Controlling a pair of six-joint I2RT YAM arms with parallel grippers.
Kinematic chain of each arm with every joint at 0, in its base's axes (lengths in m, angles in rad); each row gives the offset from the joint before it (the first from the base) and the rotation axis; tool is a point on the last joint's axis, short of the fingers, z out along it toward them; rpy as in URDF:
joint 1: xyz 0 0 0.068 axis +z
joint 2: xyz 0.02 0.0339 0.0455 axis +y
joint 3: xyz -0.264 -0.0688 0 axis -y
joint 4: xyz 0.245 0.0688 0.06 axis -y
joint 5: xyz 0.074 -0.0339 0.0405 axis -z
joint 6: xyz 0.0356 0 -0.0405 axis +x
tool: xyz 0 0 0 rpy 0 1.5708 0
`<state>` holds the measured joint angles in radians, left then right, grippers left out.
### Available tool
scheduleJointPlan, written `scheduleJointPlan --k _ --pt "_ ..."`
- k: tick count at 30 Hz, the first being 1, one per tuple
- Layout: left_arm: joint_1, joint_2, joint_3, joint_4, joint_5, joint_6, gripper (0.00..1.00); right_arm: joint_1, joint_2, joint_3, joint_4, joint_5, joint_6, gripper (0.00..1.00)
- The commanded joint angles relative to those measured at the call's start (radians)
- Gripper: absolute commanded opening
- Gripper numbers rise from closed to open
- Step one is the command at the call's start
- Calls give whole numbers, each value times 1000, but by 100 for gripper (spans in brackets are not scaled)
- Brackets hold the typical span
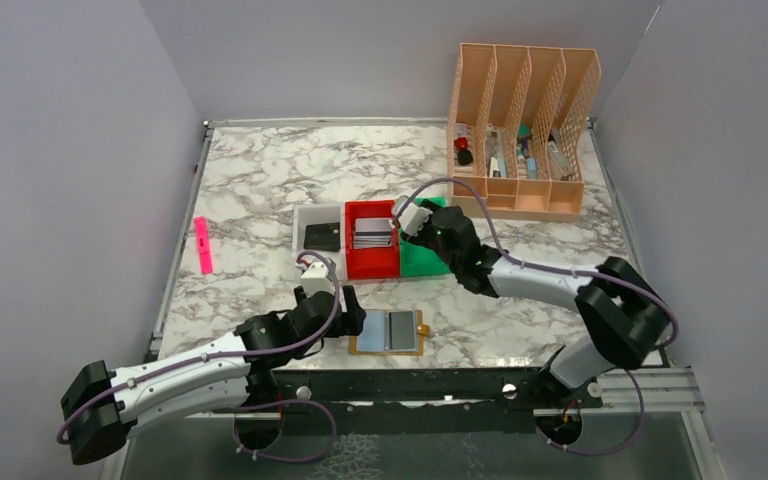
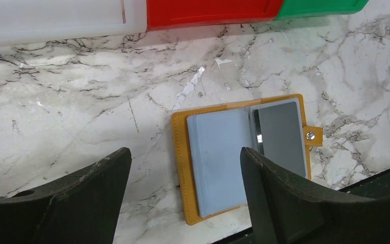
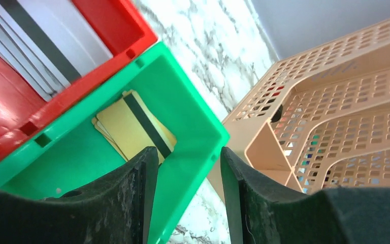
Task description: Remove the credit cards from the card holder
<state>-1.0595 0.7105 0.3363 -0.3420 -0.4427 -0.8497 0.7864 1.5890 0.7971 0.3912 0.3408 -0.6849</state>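
Starting at the lower edge of the top view, with the left arm (image 1: 190,375) reaching in from the lower left. Carrying the left jaws spread wide and gripping nothing, just left of the card holder (image 1: 390,331). Resting that holder flat and opened on the marble tabletop (image 1: 260,170) at lower centre, tan-edged, two pale blue panels facing up, a small snap tab (image 2: 312,136) on its right side. Showing a dark card (image 2: 282,134) in the right-hand panel in the left wrist view, with the left panel framed between the two black fingers; cannot tell whether either finger touches it.

Moving farther up to three bins set side by side at mid-frame: white bin (image 1: 300,222) with a dark flat item (image 1: 322,237), red bin (image 1: 372,265) with a stack of grey cards (image 1: 372,238), green bin (image 1: 422,264). Bringing the right arm (image 1: 560,285) in from the lower right, with the right jaws over the green bin, parted partway, nothing between them. Showing yellow cards (image 3: 132,127) with a dark stripe on the green floor below, in the right wrist view.

Ending farthest back at a peach mesh organizer (image 1: 520,130) at upper right, and a pink strip (image 1: 203,245) near the left edge.
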Motion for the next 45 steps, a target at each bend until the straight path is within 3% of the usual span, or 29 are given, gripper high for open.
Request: scheduleJointPlan --k 1,4,7,11,14,18,20,25,30,34,45 --pt "6 11 20 -7 11 -8 82 1 -160 -50 -21 -68 190 54" --pt "6 16 26 8 28 -9 82 1 -270 -74 -76 -73 390 54" --pt "6 7 28 30 50 -9 81 1 -392 -101 -192 -104 722 57" --pt "6 -11 21 90 95 15 78 0 -498 -182 -331 -301 1125 58" --pt "6 -6 13 167 159 38 75 1 -522 -273 -308 -498 1310 55" --pt "6 55 3 270 235 44 70 3 -512 -425 -109 -703 1479 46" --pt "6 97 7 296 263 40 69 11 -502 -465 -67 -730 1502 44" --pt "6 184 9 350 306 31 66 17 -509 -460 -172 -711 1459 43" --pt "7 241 6 409 328 20 64 19 -509 -475 -166 -749 1455 40" --pt "5 281 8 438 341 18 62 24 -444 -476 -111 -800 1460 35" --pt "6 367 25 460 359 18 57 49 -291 -450 -49 -821 1449 36"
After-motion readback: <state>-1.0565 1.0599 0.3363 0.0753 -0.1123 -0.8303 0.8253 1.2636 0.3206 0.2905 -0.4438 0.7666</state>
